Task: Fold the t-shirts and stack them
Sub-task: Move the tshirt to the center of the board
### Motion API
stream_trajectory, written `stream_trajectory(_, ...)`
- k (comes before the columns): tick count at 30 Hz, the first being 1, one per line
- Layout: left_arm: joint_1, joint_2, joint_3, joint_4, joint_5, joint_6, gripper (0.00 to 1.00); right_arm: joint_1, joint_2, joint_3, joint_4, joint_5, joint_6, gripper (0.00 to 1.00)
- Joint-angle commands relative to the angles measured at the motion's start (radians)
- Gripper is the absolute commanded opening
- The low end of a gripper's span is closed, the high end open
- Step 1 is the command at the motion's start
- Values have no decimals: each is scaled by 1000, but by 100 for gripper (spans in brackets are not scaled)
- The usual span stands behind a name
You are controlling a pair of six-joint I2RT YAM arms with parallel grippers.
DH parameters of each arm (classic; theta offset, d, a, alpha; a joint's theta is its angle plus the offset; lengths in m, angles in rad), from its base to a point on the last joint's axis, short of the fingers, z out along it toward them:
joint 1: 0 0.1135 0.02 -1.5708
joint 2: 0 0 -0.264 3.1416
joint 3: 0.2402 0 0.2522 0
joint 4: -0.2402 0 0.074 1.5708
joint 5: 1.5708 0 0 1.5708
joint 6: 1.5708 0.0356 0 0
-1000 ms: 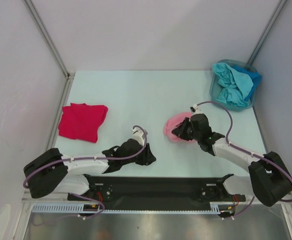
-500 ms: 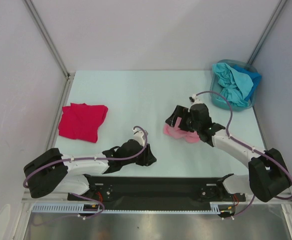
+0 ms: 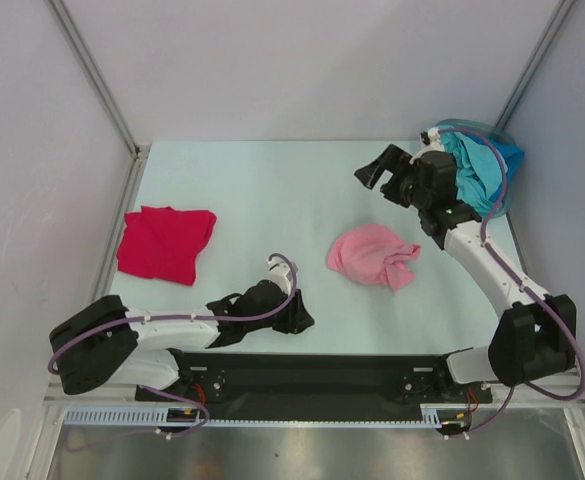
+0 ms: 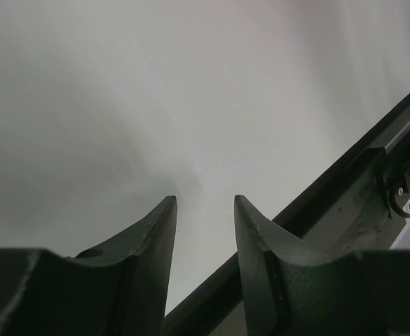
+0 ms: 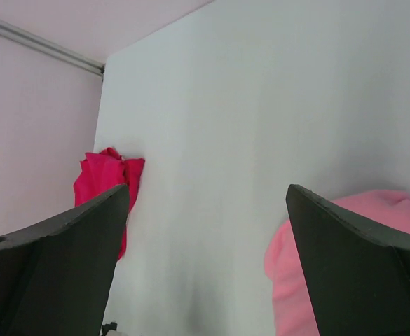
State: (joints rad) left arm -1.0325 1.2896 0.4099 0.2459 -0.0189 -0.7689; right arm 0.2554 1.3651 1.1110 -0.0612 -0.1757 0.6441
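A crumpled light pink t-shirt point(image 3: 372, 256) point(image 5: 285, 280) lies alone on the table, right of centre. A bright red t-shirt point(image 3: 165, 243) point(image 5: 99, 175) lies folded at the left. Teal and blue t-shirts point(image 3: 477, 168) are heaped in a clear bin at the back right. My right gripper point(image 3: 377, 168) point(image 5: 206, 189) hangs open and empty above the table, just left of the bin and beyond the pink shirt. My left gripper point(image 3: 300, 318) point(image 4: 205, 203) rests low near the front edge, jaws apart with nothing between them.
The clear bin point(image 3: 427, 185) stands against the back right corner. A black rail point(image 3: 312, 365) point(image 4: 317, 196) runs along the table's front edge, close to the left gripper. Grey walls and metal posts close in the left, back and right sides.
The right gripper opened and let go of the pink t-shirt, then rose and swung back toward the bin. The pink shirt now lies uncovered on the table. The left arm stayed still.
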Motion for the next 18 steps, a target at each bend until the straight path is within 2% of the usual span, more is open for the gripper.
stream_trajectory(1,-9,5,32,35,2,-17,44,-13,101,-5,10,-13,17,100)
stream_trajectory(9,-14,-21,32,23,4,-18,44,-70,429,-40,237,-27,55,100)
stream_trajectory(13,-15,-84,9,-10,-16,-23,44,-87,502,-7,299,-25,35,100)
stream_trajectory(18,-15,-133,-16,-39,-39,-24,45,-104,561,73,276,-33,2,100)
